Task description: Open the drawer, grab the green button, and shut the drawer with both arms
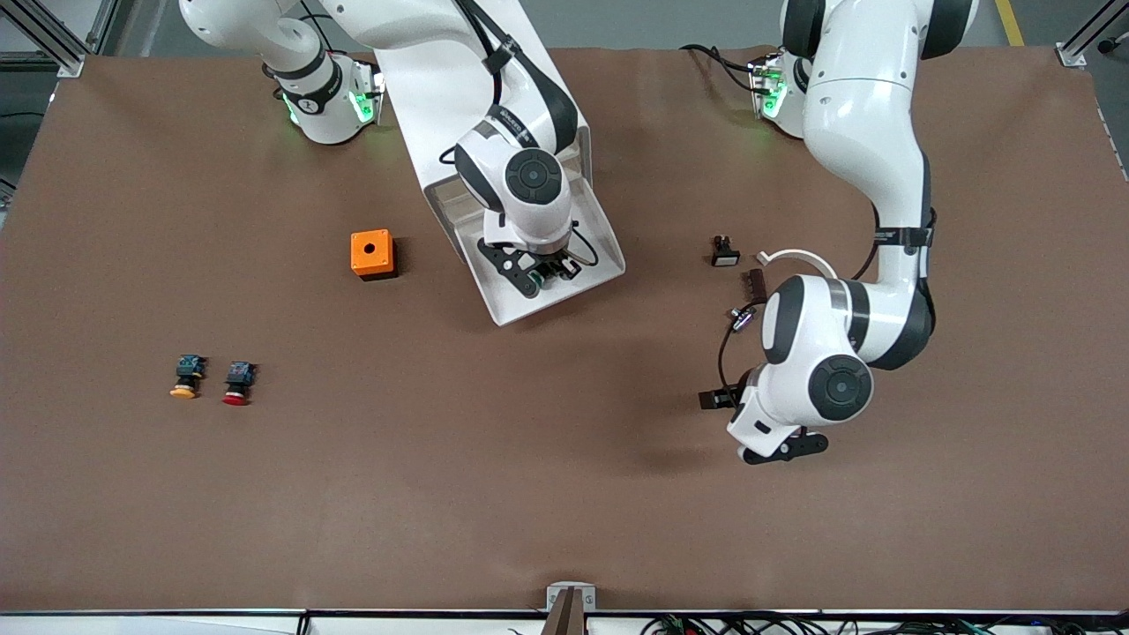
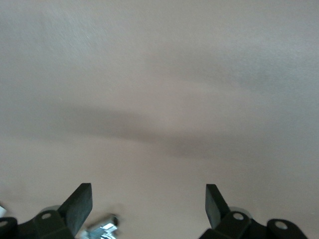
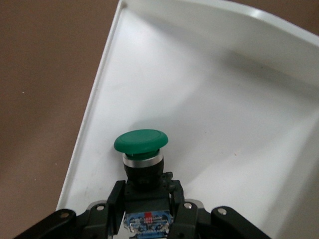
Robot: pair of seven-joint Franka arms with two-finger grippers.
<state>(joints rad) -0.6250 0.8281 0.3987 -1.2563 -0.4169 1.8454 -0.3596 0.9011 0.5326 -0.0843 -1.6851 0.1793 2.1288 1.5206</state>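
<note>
Right gripper (image 3: 148, 211) clamps button (image 3: 141, 142) over drawer (image 3: 209, 99); left gripper (image 2: 148, 204) (moving) gapes

right gripper (image 3: 148, 209) jaws clamped | left gripper (image 2: 148, 206) jaws apart, moving

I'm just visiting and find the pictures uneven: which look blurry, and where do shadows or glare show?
Left wrist view: soft and hazy, a blurred dark shadow band across the table, left gripper open over it. Right wrist view: sharp; the right gripper holds the button, shadows in the drawer, its rim bright. Front view: even light, green base lights.
</note>
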